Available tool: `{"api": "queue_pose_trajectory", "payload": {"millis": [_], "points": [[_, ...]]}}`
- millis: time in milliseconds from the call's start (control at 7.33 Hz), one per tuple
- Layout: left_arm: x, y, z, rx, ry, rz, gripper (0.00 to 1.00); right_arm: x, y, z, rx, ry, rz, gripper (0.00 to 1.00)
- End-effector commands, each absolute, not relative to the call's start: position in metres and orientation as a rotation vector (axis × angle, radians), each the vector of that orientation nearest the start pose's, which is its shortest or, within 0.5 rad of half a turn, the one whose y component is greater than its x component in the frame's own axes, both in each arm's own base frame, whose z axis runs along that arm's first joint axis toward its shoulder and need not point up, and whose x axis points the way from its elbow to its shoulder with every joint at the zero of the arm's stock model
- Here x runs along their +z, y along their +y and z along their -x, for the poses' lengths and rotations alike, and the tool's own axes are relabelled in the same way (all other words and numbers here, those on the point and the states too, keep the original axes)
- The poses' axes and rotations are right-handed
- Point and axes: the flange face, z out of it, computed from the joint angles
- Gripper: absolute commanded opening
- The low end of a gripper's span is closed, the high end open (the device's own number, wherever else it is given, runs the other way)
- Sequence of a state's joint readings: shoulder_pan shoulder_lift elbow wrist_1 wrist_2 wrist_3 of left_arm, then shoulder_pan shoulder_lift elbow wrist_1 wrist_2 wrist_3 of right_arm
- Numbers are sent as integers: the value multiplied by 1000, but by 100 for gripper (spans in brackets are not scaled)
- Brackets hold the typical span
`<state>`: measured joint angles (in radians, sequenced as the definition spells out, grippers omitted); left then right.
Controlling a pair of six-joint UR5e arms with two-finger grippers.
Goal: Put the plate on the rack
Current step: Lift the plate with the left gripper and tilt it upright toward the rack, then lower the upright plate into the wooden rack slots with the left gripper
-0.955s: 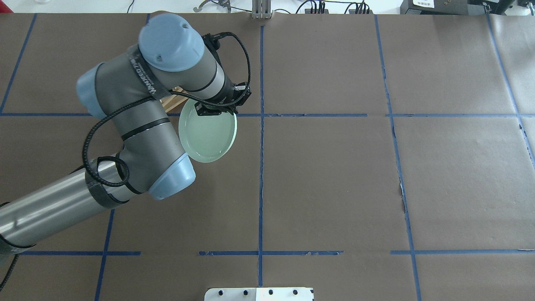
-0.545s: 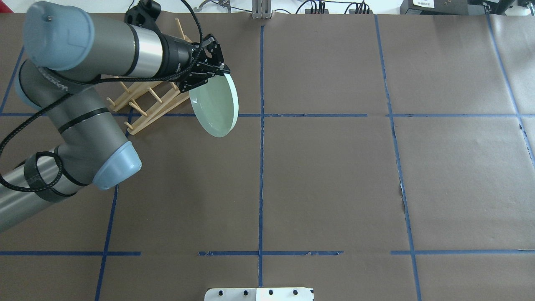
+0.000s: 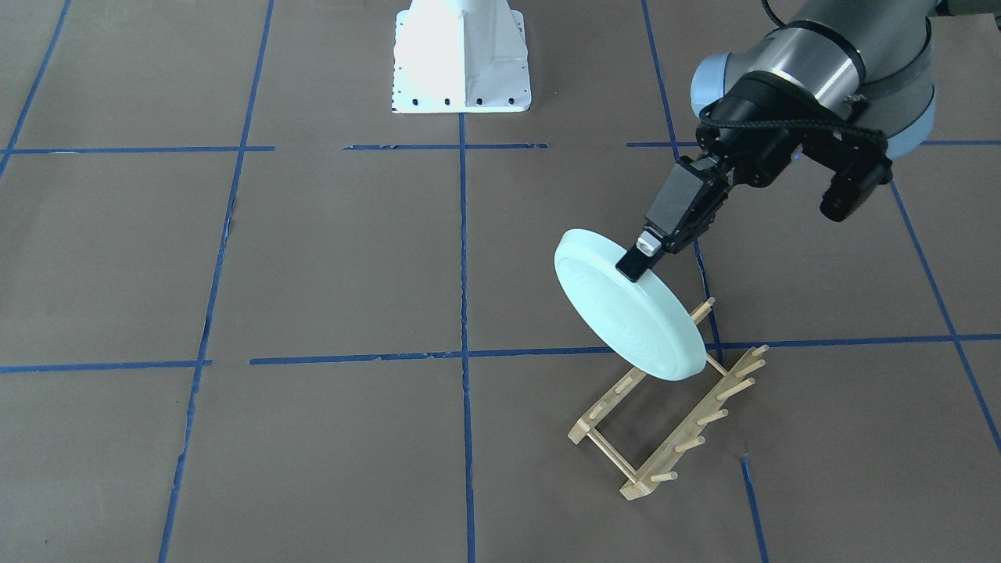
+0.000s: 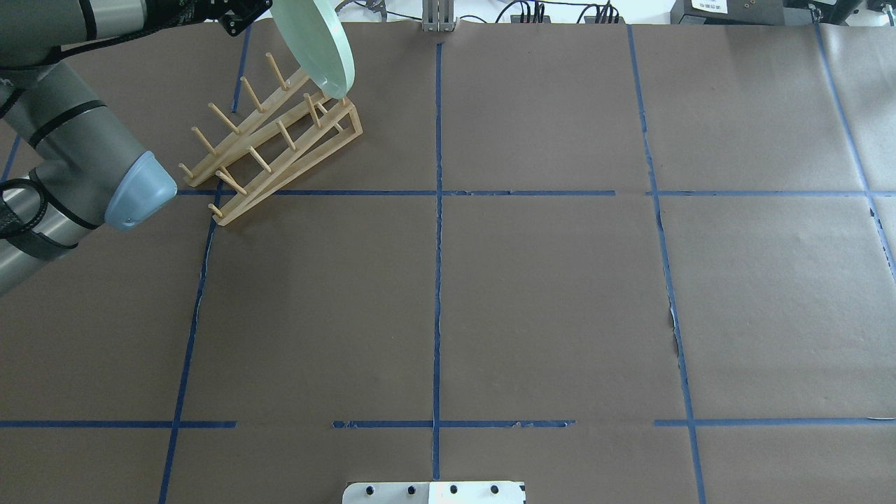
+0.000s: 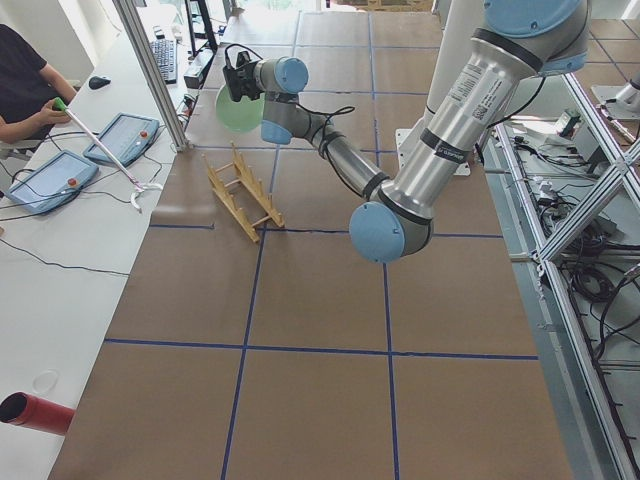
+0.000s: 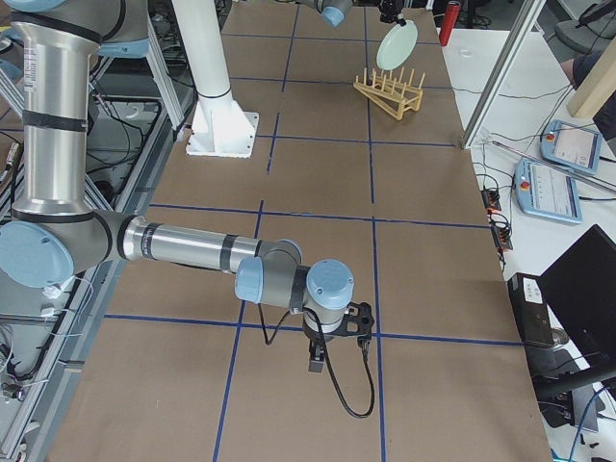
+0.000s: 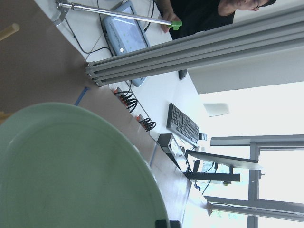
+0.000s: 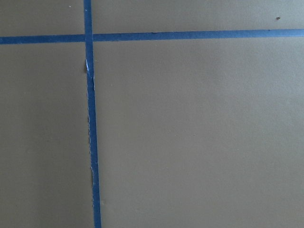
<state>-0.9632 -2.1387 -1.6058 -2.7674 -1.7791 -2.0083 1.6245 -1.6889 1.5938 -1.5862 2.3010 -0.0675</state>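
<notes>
Since the earlier overhead frame, plate (image 4: 318,45) and left gripper (image 3: 632,264) have shifted to the upper left, over the far end of the rack (image 3: 665,422). Plate stands tilted on edge, top rim pinched in the left jaws, lower edge at the rack's end. Right gripper (image 6: 315,364): jaws not discernible. Brown paper table (image 3: 313,258), blue tape grid (image 3: 463,258).

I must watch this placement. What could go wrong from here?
1. The left pincer pinches the plate only at its rim; it might slip or swing.
2. The plate hangs tilted over one end of the rack; lowered so, it could hit a peg top instead of a gap.
</notes>
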Motion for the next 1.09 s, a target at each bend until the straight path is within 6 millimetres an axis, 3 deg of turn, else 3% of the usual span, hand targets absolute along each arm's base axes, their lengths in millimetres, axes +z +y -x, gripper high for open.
{"api": "queue_pose_trajectory", "payload": {"millis": [0,273,955], "points": [[229,-608,-268,-920,1906,-423,0,707,-427,-90,27,-734,61,100],[264,-627,-284,-942,1827,-416,0,707,-427,-90,27,-734,61,100],[278,-622,-303,-863,1783,-362,0,707,-427,-90,27,-734,61,100]]}}
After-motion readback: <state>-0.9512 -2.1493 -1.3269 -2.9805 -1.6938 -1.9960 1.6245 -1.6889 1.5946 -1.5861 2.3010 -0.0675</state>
